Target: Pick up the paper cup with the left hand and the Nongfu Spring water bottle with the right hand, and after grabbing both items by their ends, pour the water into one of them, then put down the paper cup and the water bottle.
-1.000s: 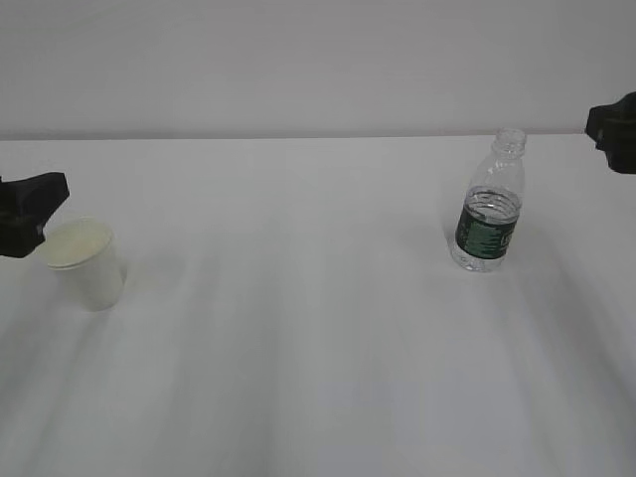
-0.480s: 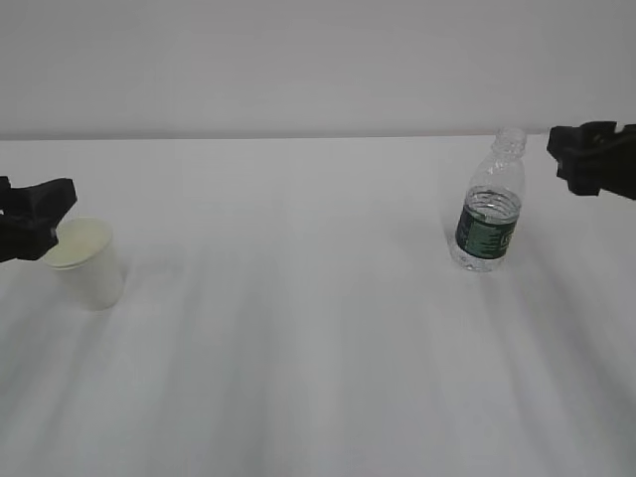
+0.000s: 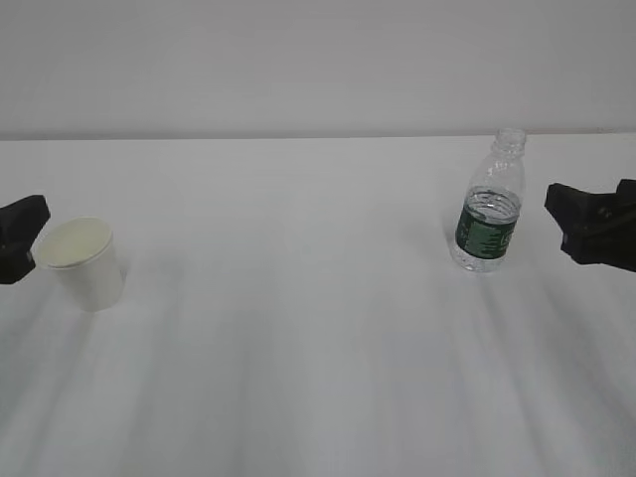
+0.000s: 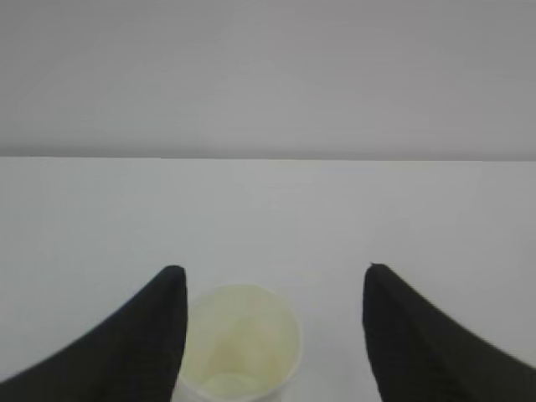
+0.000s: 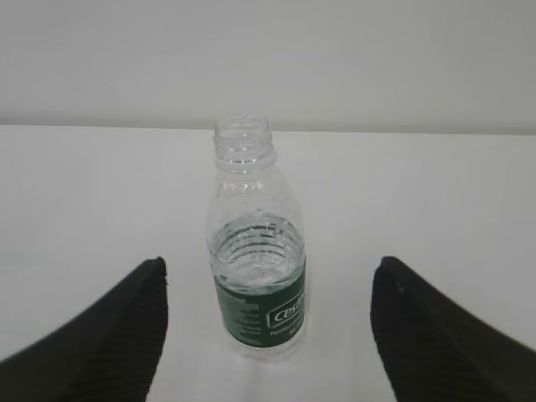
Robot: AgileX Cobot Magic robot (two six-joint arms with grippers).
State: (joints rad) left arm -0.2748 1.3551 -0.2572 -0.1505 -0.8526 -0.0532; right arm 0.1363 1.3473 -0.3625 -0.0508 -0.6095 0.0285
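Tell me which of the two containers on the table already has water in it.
The bottle: clear plastic, green label, water showing up to about label height. The paper cup looks empty, showing only its cream inside.

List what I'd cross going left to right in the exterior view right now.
left gripper → paper cup → Nongfu Spring water bottle → right gripper

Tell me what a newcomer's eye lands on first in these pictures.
The clear ribbed plastic bottle with a dark green label stands upright, capless, on the right of the white table. The small white paper cup stands at far left. Black grippers wait open: left gripper flanking the cup, right gripper facing the bottle.
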